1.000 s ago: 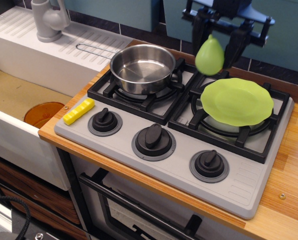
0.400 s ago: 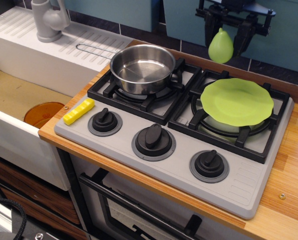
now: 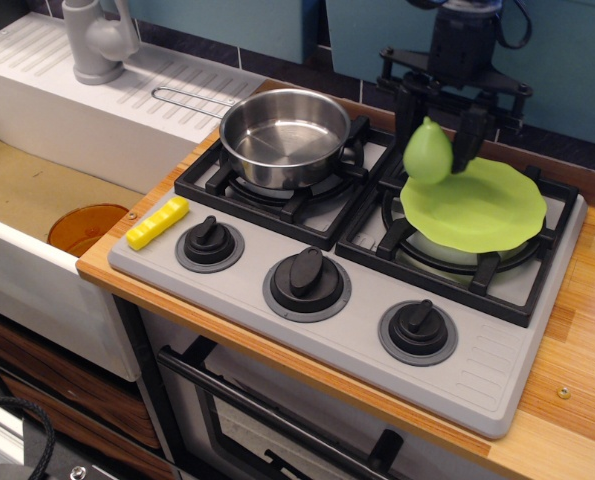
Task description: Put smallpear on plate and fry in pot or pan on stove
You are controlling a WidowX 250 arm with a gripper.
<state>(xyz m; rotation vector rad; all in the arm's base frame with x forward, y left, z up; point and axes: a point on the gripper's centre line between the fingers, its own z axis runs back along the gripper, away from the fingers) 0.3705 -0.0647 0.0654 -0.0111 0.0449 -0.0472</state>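
Wooden counter (image 3: 577,330), grey stove (image 3: 347,300); pincer (image 3: 439,135) gripping smallpear (image 3: 427,153), seemingly just above plate (image 3: 477,208) edge.

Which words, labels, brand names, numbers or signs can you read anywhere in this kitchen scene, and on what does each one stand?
None: no readable text shows anywhere in this view.
The stove face and its three black knobs carry no visible numbers or marks.
The pan, plate, smallpear, fry and gripper show no label or brand.
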